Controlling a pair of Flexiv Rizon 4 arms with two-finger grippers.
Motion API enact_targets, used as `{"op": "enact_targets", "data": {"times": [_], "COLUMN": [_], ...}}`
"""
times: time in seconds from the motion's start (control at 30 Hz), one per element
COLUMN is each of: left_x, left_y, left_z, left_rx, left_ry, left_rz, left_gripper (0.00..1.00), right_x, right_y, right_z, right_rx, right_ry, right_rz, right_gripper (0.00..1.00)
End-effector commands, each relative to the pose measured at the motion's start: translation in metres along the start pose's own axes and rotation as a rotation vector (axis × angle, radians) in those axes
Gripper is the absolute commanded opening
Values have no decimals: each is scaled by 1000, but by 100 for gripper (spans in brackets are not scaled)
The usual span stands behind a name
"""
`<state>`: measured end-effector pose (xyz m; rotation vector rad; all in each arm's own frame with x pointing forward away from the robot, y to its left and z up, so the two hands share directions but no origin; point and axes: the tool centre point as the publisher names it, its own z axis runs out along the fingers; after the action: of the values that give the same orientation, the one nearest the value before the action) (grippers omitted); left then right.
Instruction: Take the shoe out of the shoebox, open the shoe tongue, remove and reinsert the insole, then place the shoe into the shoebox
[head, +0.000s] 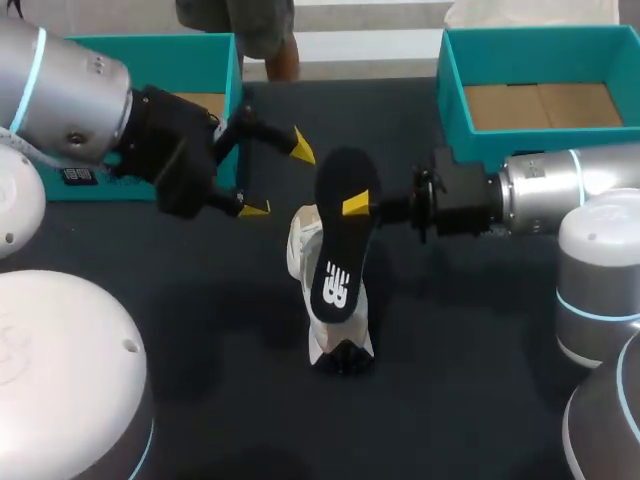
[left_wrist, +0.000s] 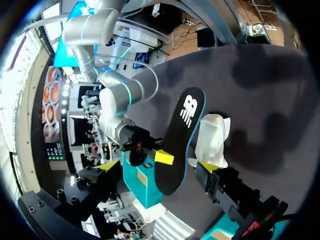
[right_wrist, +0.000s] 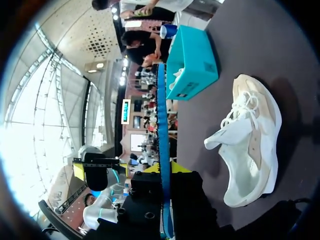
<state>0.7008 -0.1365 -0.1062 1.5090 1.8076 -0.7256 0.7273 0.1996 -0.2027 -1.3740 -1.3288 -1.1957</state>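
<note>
One black insole (head: 343, 235) is pinched edge-on in the right claw (head: 362, 206). White shoe (head: 303, 248) stands upright on the tabletop (head: 200, 330) beneath that claw. Left claw (head: 278, 178) spread, insole just ahead, untouched.

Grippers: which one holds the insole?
The right gripper, coming in from the right, is shut on the black insole, holding it above the shoe. The left gripper is open and empty, beside it.

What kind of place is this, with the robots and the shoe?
Probably a robot demo booth at a trade show: left arm and right arm over a dark table, a teal shoebox, a white shoe, an insole.
</note>
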Motion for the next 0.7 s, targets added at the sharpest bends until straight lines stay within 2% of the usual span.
{"op": "enact_targets", "data": {"times": [0.03, 0.13, 0.17, 0.2, 0.23, 0.37, 0.53, 0.7], "left_x": [-6, -17, -20, -22, -24, -26, -23, -23], "left_y": [0, 0, 2, 4, 5, 11, 15, 14], "left_z": [1, 13, 17, 18, 20, 29, 42, 44], "left_rx": [2, -32, 14, -20, 3, -62, -82, -97], "left_ry": [187, 420, 488, 528, 588, 759, 895, 940], "left_rz": [-24, -40, -59, -66, -52, -28, 9, 35], "left_gripper": [100, 100, 100, 100, 100, 100, 100, 100], "right_x": [3, 3, 2, 2, 2, 1, 1, 1], "right_y": [4, 5, 5, 4, 4, 3, 4, 7], "right_z": [6, 8, 8, 8, 8, 9, 10, 10], "right_rx": [15, 15, 15, 15, 16, 18, 23, 27], "right_ry": [-36, -44, -46, -53, -58, -64, -74, -79], "right_rz": [-7, -12, -13, -15, -16, -20, -27, -36], "right_gripper": [0, 0, 0, 0, 0, 0, 0, 0]}}
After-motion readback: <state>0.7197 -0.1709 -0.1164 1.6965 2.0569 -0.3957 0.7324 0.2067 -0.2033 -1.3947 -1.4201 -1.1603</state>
